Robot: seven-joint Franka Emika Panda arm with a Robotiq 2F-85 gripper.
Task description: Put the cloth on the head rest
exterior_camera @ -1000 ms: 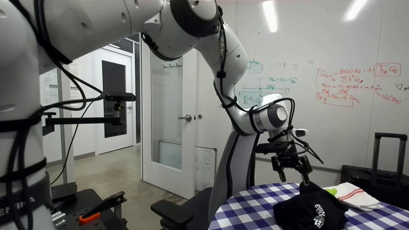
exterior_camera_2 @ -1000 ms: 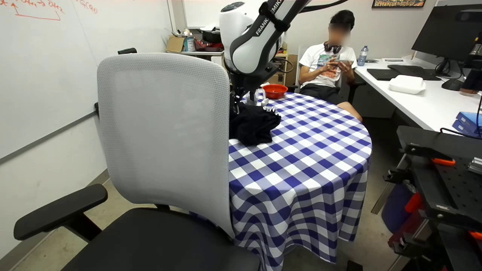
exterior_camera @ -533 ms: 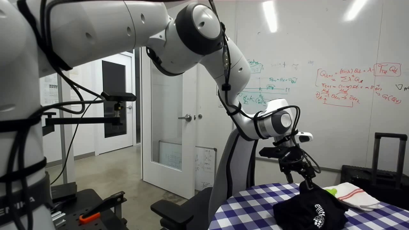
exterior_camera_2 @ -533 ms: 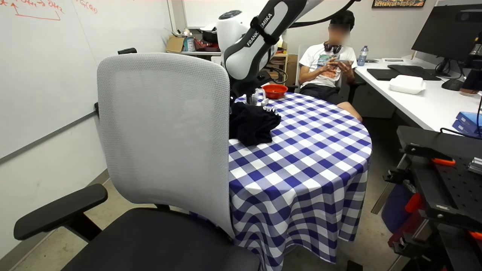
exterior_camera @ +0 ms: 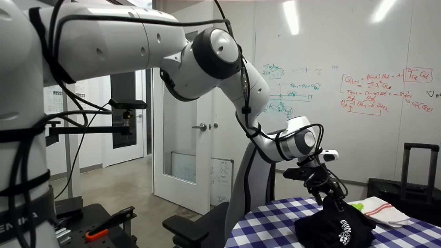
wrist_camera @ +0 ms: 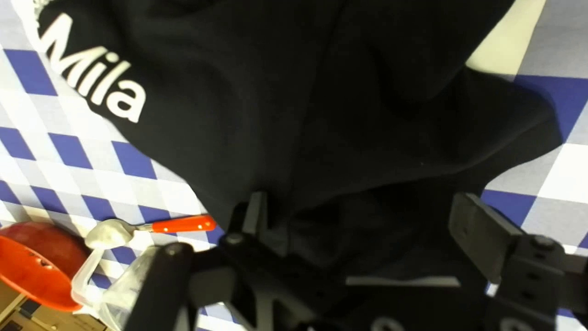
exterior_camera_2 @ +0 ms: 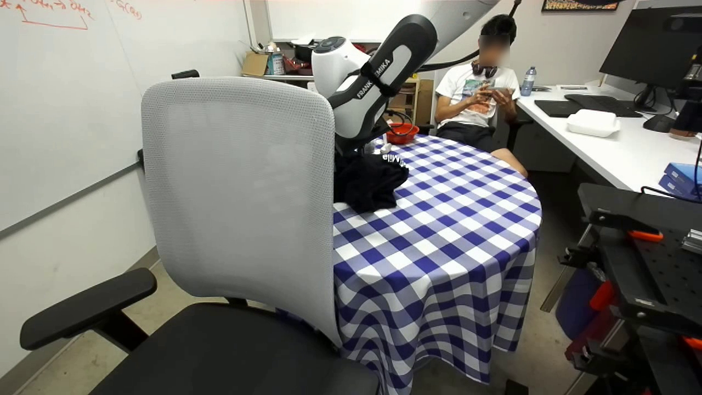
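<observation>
Wrist view: your end effector has come lower, fingers parted with the black cloth between, so a pinch seems next. The cloth lies on the checkered counter, a spoon near it. The head rest stands past the counter's edge; a high lift should clear it.

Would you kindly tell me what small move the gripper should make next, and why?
Probably close the gripper: in the wrist view its fingers stand apart with black cloth visible between them, and in an exterior view a raised fold seems to reach up to them. The cloth lies on the tablecloth, so it likely needs gripping before any lift toward the head rest.
</observation>
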